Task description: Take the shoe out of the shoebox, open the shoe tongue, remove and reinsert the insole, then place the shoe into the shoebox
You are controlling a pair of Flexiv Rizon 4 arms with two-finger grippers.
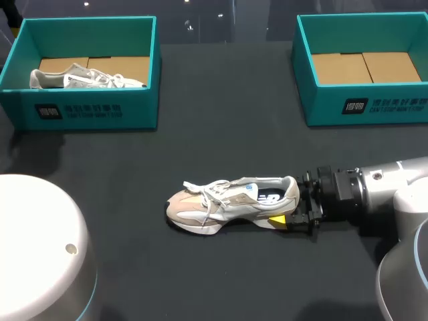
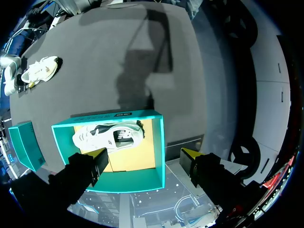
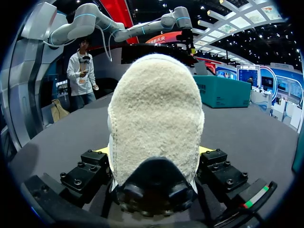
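At left rear of tabletop [image 1: 221, 134], left shoebox [image 1: 87, 110] held second shoe [image 1: 80, 78]. Left tool [image 2: 144, 156] hung above it, fingers spread, holding nothing. Mid-tabletop: shoe [image 1: 227, 204] lay upright, long axis left-right, toe left, heel right. Right tool [image 1: 299, 204] clamped on heel, so right arm nearer. Right shoebox [image 1: 361, 107] sat behind right arm, well apart.

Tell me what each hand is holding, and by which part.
The right hand grips the sneaker on the table by its heel, a finger on each side. The left hand holds nothing; it hangs open above a shoebox.
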